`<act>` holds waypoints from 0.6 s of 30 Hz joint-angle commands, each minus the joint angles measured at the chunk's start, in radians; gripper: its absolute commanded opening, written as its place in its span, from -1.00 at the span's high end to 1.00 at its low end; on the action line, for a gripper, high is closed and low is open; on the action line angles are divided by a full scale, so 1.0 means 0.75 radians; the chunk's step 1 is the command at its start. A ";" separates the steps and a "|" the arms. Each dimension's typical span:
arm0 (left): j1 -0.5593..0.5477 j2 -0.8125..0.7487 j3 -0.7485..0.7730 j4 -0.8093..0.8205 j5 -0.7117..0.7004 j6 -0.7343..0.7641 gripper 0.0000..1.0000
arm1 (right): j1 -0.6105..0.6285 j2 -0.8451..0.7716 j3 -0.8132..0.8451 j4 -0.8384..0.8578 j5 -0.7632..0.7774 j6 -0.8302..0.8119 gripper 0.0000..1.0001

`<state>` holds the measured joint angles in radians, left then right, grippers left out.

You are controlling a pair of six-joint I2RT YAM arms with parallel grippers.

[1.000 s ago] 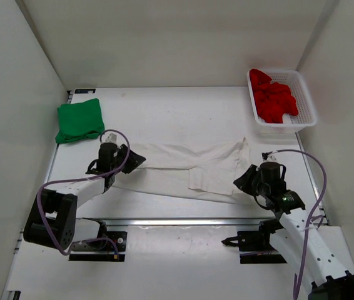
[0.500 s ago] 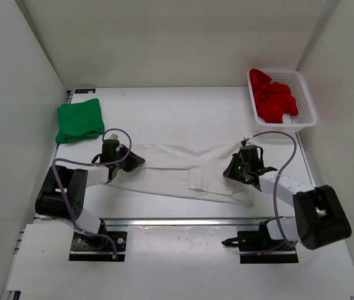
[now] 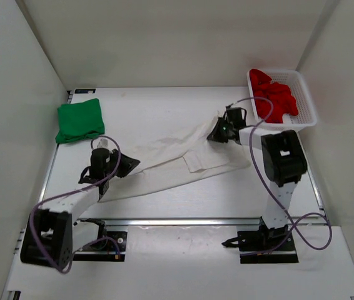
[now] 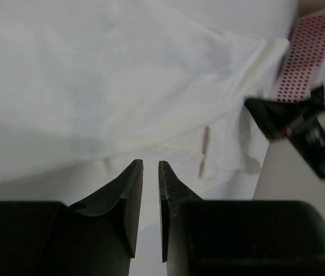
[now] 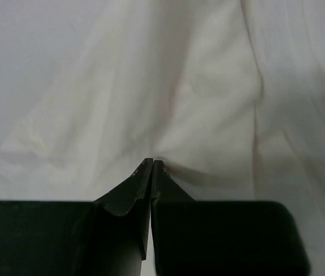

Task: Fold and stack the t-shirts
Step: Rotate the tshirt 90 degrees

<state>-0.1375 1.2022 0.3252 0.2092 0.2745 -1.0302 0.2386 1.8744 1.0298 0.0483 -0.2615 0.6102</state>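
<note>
A: What's different from a second ago?

B: The right gripper (image 3: 217,134) has travelled a long way. It was down by four o'clock at the end of the white t-shirt (image 3: 161,164). Now it sits up near one o'clock, just beside the basket (image 3: 306,122).

A: And the shirt went with it?

B: Yes. It lay as a level band across the near half of the desk (image 3: 164,106). Now it slants from eight o'clock up toward one o'clock, pulled long and narrow.

A: So that gripper has hold of it.

B: Its wrist view shows the fingers pressed together, with white cloth puckered at the tips. It is pinching the shirt's far end.

A: The left gripper (image 3: 126,165)?

B: It has hardly moved and is over the shirt's eight o'clock end. Its fingers stand a narrow slit apart, and I see no cloth caught between them. The shirt's edge lies just past the tips.

A: What does that mean for the job?

B: I'd judge the white one is being dragged out or repositioned, not yet folded. If the left end isn't held, the cloth will slide instead of stretching flat.

A: The others?

B: The green t-shirt (image 3: 80,122) lies folded at ten o'clock. The red t-shirt (image 3: 276,100) is heaped in the basket at two o'clock, not yet folded.
</note>
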 commanded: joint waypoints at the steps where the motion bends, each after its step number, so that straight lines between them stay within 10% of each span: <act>1: -0.038 -0.212 0.123 -0.219 -0.108 0.140 0.37 | -0.015 0.231 0.391 -0.062 -0.085 -0.006 1.00; 8: -0.168 -0.227 0.205 -0.361 -0.104 0.306 0.39 | 0.013 0.557 1.241 -0.536 -0.124 -0.196 1.00; 18: -0.371 0.052 0.456 -0.365 -0.010 0.472 0.63 | 0.148 -0.474 -0.073 -0.179 0.209 -0.194 1.00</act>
<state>-0.3630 1.2377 0.6117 -0.0742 0.2516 -0.7414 0.3309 1.5665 1.1584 -0.1314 -0.2001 0.4564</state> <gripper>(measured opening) 0.208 0.001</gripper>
